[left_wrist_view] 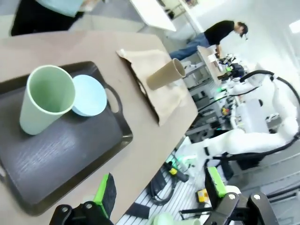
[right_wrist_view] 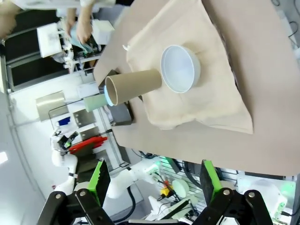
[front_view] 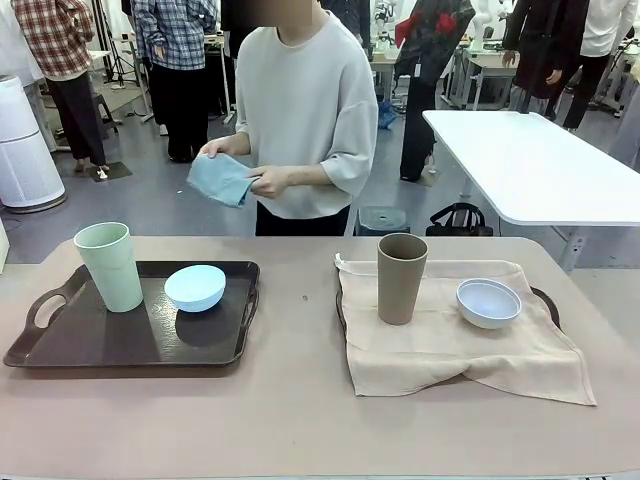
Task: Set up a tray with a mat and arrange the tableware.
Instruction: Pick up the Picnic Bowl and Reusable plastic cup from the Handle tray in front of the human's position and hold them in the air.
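table [front_view: 300, 420]: tan top, carries both trays; person at its far edge
person [front_view: 300, 110]: stands behind far edge, near the middle, both hands up clear of the table
mat [front_view: 450, 350]: beige cloth, right half of table, draped over a tray; near-right corner hangs past the tray onto the table
dark tray [front_view: 90, 345]: left half of table, bare, no mat on it
right tray [front_view: 548, 300]: under the mat; dark rim bits show at the mat's left and right edges
left gripper [left_wrist_view: 160, 190]: fingers spread wide, nothing between them, hangs off the table's near edge by the dark tray
right gripper [right_wrist_view: 154, 177]: fingers spread wide, empty, clear of the table edge beside the mat
mint tumbler [front_view: 110, 265]: upright, far-left corner of dark tray
brown tumbler [front_view: 401, 278]: upright on mat, toward its far-left corner
blue cloth [front_view: 220, 180]: folded, held in the person's hand [front_view: 270, 182], above the floor behind the far edge
light blue bowl [front_view: 195, 287]: dark tray, by its far edge, just right of mint tumbler
pale bowl [front_view: 489, 302]: on mat, toward its right edge, apart from brown tumbler
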Controlling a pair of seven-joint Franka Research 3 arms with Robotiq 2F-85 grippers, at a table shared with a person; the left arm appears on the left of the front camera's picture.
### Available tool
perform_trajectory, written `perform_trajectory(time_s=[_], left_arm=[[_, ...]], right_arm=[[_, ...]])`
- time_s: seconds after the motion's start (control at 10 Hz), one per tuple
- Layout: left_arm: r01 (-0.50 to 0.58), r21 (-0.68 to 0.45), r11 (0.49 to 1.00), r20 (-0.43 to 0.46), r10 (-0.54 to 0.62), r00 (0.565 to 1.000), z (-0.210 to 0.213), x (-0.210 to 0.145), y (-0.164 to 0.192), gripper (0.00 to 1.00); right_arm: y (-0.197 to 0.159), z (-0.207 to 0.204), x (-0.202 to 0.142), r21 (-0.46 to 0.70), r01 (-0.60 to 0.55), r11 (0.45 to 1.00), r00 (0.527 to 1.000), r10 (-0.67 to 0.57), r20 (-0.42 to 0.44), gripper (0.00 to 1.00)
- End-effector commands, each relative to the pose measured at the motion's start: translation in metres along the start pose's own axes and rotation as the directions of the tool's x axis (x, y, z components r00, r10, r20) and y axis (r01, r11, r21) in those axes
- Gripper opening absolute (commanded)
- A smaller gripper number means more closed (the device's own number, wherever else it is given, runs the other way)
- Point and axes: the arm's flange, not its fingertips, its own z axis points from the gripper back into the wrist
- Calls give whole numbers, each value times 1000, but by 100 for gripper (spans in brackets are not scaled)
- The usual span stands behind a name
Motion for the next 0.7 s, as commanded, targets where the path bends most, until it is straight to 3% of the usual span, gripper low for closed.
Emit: perform_trajectory(time_s=[0.0, 0.3, 0.6], left_arm=[[-36, -58, 998, 38, 38, 999, 19, -5, 12, 100], [-80, -26, 996, 64, 81, 995, 40, -37, 15, 100], [-76, -8, 997, 85, 77, 993, 49, -45, 11, 100]], right_arm=[[-9, 21, 3, 62, 13, 998, 1000, -14, 18, 100], [-33, 67, -4, 84, 69, 994, 991, -78, 109, 100], [-57, 91, -7, 126, 126, 984, 978, -144, 153, 100]])
